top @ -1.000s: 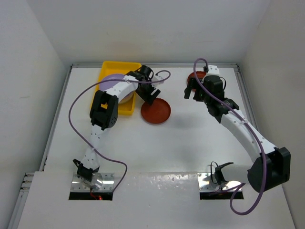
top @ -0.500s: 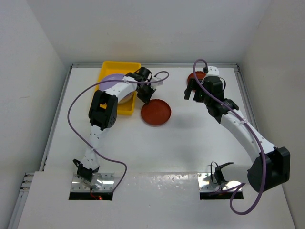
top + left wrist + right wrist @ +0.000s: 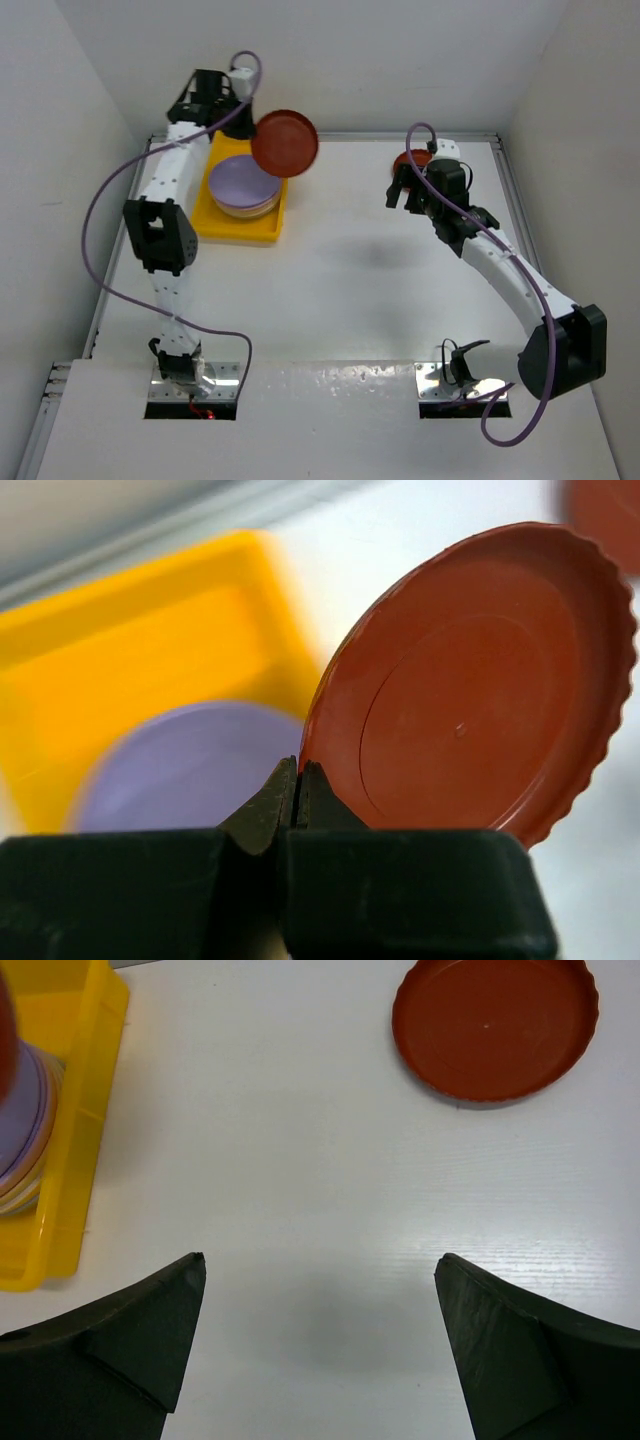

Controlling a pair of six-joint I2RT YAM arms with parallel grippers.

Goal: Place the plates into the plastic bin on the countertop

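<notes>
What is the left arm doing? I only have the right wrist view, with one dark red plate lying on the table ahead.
Observer: The left gripper is shut on another dark red plate, pinched at the rim and lifted off the table.
Operator: Over the bin?
Observer: In the top view it hangs by the yellow bin's far right corner; the exact overlap is unclear.
Operator: Any room in there?
Observer: The left wrist view shows bare yellow floor beyond the lilac plate.
</notes>
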